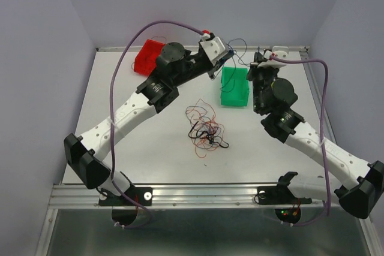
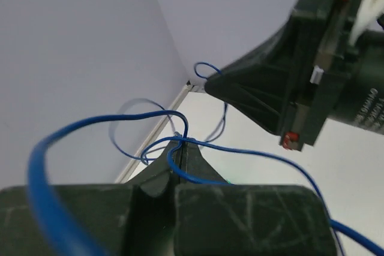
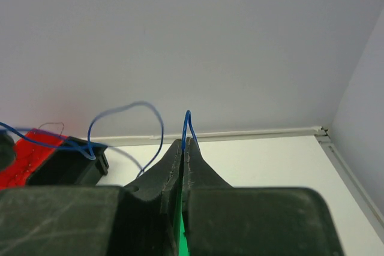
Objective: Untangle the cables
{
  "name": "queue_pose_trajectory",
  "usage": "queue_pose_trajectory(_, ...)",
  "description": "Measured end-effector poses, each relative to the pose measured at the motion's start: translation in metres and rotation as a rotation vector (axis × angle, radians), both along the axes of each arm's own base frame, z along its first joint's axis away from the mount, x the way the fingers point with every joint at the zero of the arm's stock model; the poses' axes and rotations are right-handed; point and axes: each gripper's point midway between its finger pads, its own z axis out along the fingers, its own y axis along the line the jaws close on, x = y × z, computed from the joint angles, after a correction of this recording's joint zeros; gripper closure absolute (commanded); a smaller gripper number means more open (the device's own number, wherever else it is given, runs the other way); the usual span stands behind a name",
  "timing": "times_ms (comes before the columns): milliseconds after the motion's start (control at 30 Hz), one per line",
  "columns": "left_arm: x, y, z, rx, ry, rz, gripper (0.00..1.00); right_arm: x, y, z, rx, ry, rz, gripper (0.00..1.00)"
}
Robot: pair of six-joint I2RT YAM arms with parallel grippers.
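Left gripper and right gripper are both pinched tight on one blue cable up by the green bin. We'd ease them apart slowly so nothing snaps; other cables sit tangled mid-table.

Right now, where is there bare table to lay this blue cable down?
Bare table runs between the tangle and the near rail, and from the tangle right to the right arm. Crowded at the far edge: left hand and right hand pinch the blue cable by the green bin.
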Motion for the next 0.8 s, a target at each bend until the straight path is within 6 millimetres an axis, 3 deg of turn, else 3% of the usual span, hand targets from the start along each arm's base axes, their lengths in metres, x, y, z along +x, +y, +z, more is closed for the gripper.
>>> queue_pose_trajectory(100,0.018,-0.011,0.005,-0.013,0.017,0.027,1.00,0.005,-0.011,-0.011,0.031,0.012,0.014,0.99)
queue_pose_trajectory(167,0.038,-0.027,-0.005,-0.007,0.045,0.047,1.00,0.013,-0.020,-0.021,0.055,0.021,0.016,0.99)
queue_pose_trajectory(267,0.064,-0.045,-0.044,0.042,0.115,0.077,1.00,0.024,-0.030,-0.043,0.082,0.056,0.023,0.99)
queue_pose_trajectory(367,0.088,-0.060,-0.097,0.103,0.194,0.108,1.00,0.033,-0.034,-0.065,0.110,0.090,0.045,0.99)
queue_pose_trajectory(533,0.113,-0.069,-0.156,0.160,0.276,0.137,1.00,0.042,-0.037,-0.102,0.149,0.152,0.072,1.00)
queue_pose_trajectory(800,0.149,-0.072,-0.183,0.140,0.295,0.165,1.00,0.058,-0.031,-0.168,0.207,0.240,0.131,0.99)
